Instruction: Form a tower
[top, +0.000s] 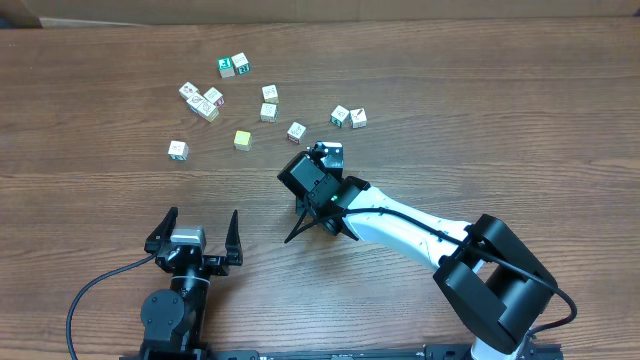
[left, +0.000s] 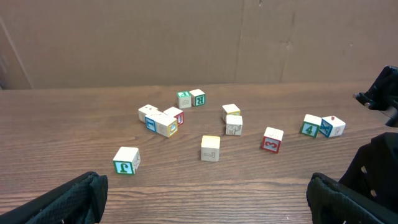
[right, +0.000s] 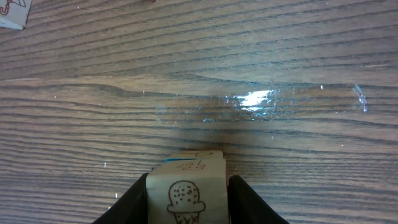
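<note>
Because the right arm (top: 420, 225) covers it from above, the tower (top: 330, 153) is hidden overhead under the right tool (top: 327, 156). It sits near the middle of the bench (top: 520, 90), just below the scattered loose cubes (top: 268, 112), and its height cannot be read there. The right wrist view is cut off at the bottom. In it, two dark fingers (right: 249, 202) press the sides of a cube face with an ice-cream drawing, and a blue-printed edge shows just beyond. Whether it touches the wood cannot be told.

The bench is brown grained wood, with a bright glare in that close view. The left wrist view shows the cardboard wall (left: 186, 43) behind, a red 3 and a green 4 on loose cubes, and the yellow-green cube (left: 211, 148) side-on. The left tool (top: 202, 225) rests well apart, jaws wide, holding nothing.
</note>
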